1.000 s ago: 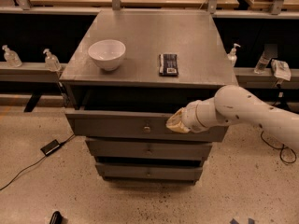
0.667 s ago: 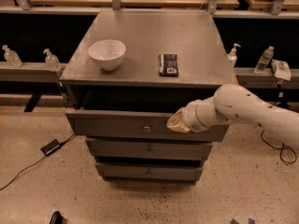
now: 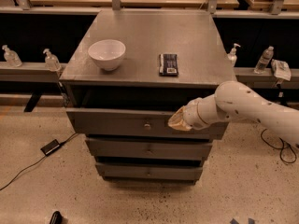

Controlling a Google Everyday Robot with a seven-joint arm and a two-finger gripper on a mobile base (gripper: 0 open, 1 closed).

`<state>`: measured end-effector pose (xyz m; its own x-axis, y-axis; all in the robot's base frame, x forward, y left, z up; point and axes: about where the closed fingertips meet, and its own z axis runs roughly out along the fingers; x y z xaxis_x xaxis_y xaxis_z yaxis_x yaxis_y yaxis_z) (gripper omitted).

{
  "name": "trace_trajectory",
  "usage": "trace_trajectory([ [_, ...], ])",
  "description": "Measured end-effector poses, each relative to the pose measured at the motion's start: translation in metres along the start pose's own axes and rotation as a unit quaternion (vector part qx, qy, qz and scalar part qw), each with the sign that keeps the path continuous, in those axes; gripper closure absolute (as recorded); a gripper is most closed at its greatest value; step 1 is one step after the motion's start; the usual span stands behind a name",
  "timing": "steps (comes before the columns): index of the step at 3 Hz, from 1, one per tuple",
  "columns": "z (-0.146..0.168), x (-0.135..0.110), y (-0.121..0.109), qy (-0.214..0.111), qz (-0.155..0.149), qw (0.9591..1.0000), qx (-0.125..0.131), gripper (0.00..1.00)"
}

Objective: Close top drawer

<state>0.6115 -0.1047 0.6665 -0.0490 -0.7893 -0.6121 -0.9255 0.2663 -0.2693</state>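
Observation:
The top drawer (image 3: 117, 122) is a wide grey metal drawer with a small round knob (image 3: 147, 125). It stands pulled out a short way from the grey cabinet (image 3: 149, 36), with a dark gap behind its front. My gripper (image 3: 177, 121) is at the end of the white arm (image 3: 247, 107) that reaches in from the right. It rests against the drawer front, right of the knob.
A white bowl (image 3: 107, 54) and a dark flat packet (image 3: 168, 64) lie on the cabinet top. Two more grey drawers (image 3: 149, 149) sit below. Bottles (image 3: 264, 59) stand on low shelves to both sides. A black adapter with cable (image 3: 49, 147) lies on the floor at left.

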Motion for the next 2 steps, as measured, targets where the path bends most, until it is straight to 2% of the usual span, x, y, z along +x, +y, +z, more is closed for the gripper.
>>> trace_trajectory([
  [2,0.0057,0.0011,-0.0173,-0.01,-0.015,0.9998,-0.008,1.0],
])
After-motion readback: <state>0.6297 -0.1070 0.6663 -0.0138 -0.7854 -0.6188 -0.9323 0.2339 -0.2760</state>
